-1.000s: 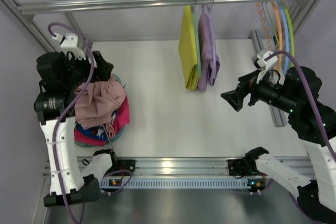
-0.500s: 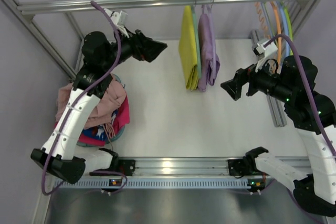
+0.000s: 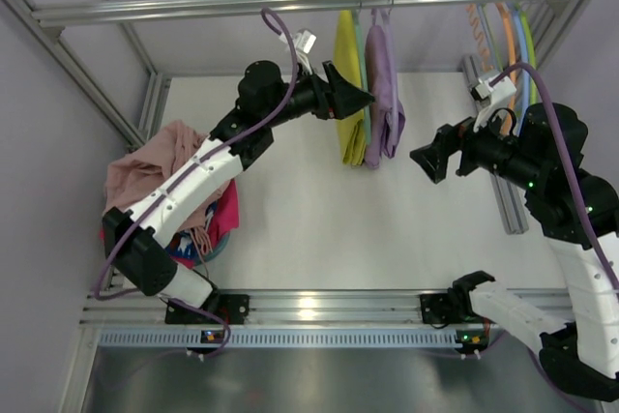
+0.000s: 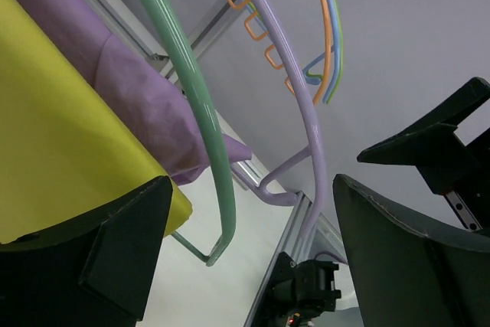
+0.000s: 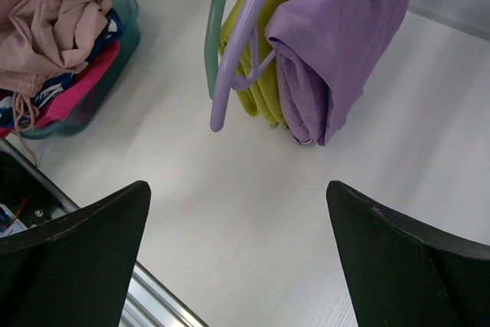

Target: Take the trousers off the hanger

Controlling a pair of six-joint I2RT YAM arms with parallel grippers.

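Matt soft cloth yellow trousers [image 3: 350,142], lilac trousers [image 3: 385,94], glossy plastic green hanger [image 4: 202,105], lilac hanger [image 4: 306,109], brushed metal rail [image 3: 193,5]

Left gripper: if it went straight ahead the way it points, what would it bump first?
The left gripper would probably meet the green hanger with the yellow trousers first, though depth is unclear.

On the silver metal rail [image 3: 193,5] behind the white table [image 3: 290,220], bright yellow cloth trousers [image 3: 352,139] hang just left of pale lilac cloth trousers [image 3: 385,94], between left gripper [image 3: 362,97] and right gripper [image 3: 421,160].
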